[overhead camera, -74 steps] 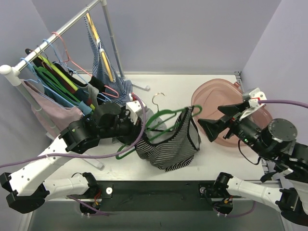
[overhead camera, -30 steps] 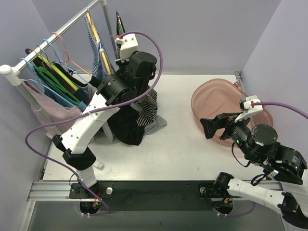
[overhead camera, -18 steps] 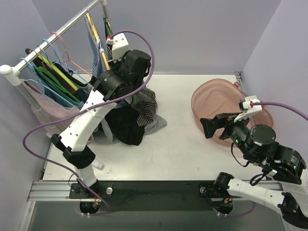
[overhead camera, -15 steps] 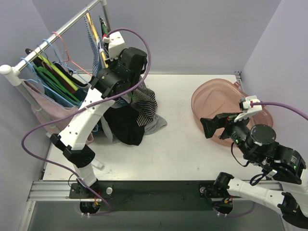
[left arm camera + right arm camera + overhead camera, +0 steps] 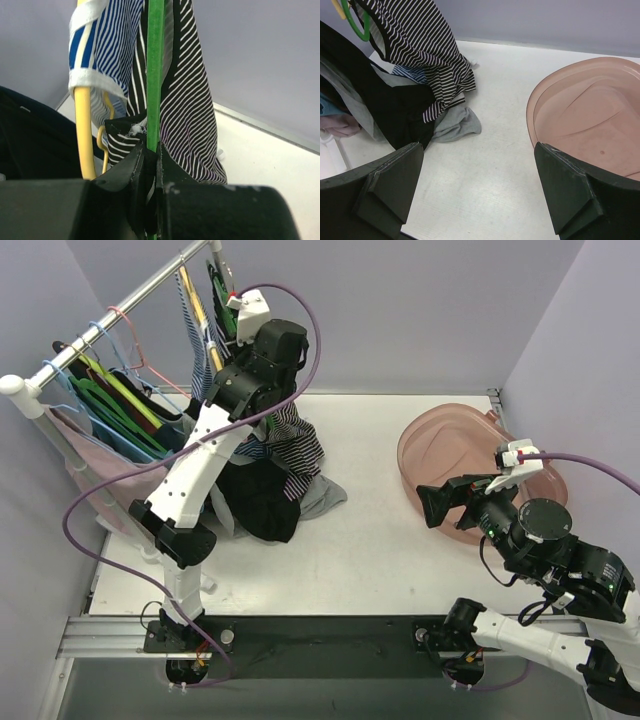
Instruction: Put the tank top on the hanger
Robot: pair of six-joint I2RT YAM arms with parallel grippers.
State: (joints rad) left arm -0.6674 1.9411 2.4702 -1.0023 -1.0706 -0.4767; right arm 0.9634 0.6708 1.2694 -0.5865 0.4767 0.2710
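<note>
White table (image 5: 400, 540), lilac walls (image 5: 420, 310): left jaws clench the green hanger (image 5: 155, 60), held on end beside the clothes rail (image 5: 110, 317), striped tank top (image 5: 427, 45) hanging down from it; right jaws gape, released.

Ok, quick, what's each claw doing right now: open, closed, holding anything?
Left claw: closed on the slim bright-green plastic hanger, with the black-and-white striped tank top hanging on it.
Right claw: open, holding nothing.

Bare table (image 5: 370, 530) lies between the tank top (image 5: 297, 445) and pink basin (image 5: 450, 455).
</note>
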